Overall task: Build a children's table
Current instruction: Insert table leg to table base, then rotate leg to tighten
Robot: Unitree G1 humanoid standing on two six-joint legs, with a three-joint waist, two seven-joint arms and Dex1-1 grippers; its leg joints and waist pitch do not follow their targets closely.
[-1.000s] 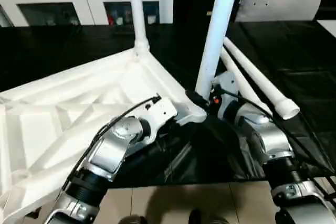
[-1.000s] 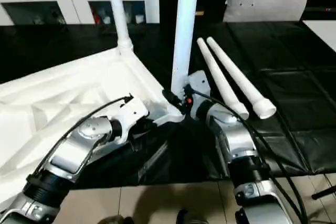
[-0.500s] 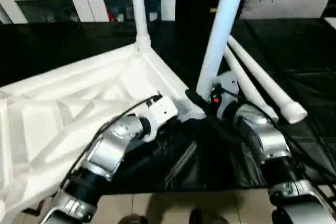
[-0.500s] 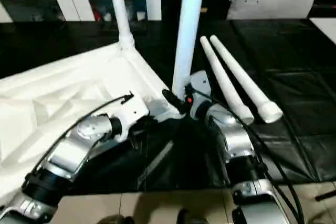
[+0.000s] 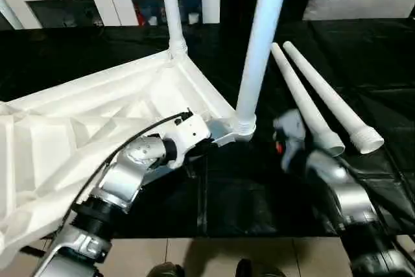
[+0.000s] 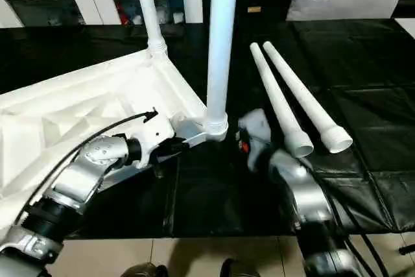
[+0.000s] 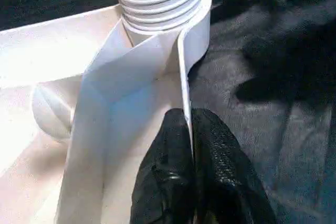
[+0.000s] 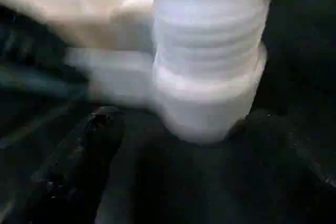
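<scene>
While the left gripper (image 7: 190, 174) is pinched shut on the thin rim of the upturned table (image 5: 78, 134), the right gripper (image 5: 285, 144) is seen beside the near leg (image 5: 259, 50); it is spread. That leg should be checked for full seating before the two loose legs (image 5: 331, 105) beyond are fetched. A far leg (image 5: 170, 4) is already fitted.

forearms (image 5: 123, 183): silver, black collars | wrist housing (image 5: 189, 135): white | cable (image 5: 130, 137): black | fingers (image 7: 178, 182): black, textured
</scene>
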